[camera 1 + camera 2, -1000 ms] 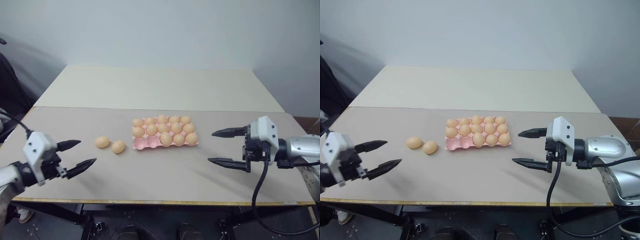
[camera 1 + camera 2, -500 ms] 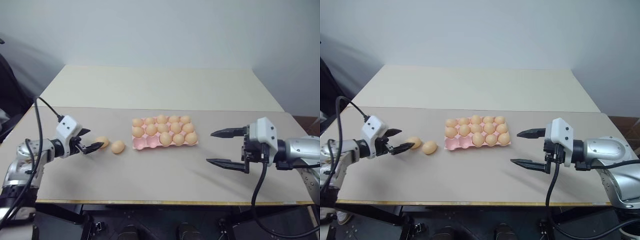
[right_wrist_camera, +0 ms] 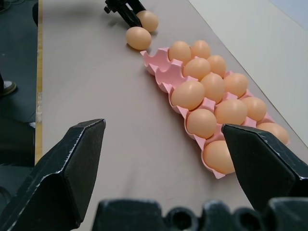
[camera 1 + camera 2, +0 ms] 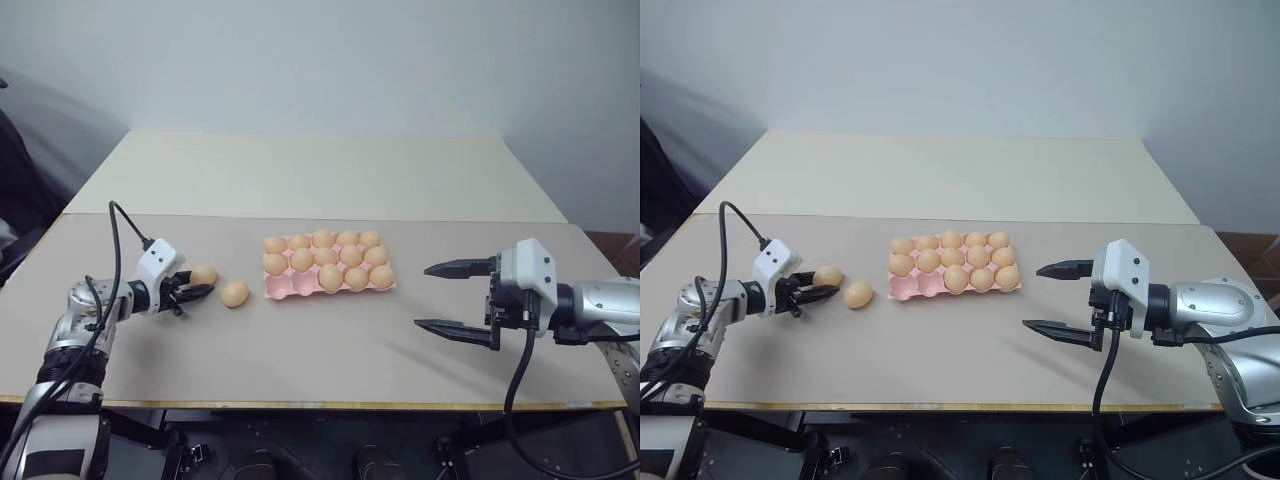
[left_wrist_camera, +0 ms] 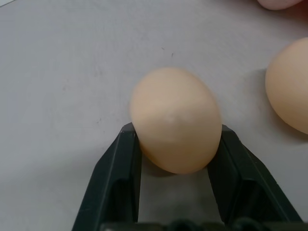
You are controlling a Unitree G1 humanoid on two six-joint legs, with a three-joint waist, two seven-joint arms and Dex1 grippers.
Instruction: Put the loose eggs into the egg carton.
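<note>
Eggs: we see two loose eggs at centre left, beside the egg carton.
Left gripper: clamped around one loose egg.
Right gripper: spread wide, holding nothing, lower right.

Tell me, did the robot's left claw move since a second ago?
Yes. The left gripper went forward across the table toward the pink egg carton, and its jaws are now shut on the left loose egg.

The loose eggs look smooth with a soft, matt sheen; the egg carton is moulded pink, plastic-looking; the table is matt beige with faint scuffs; black fingers look like dull hard plastic
</note>
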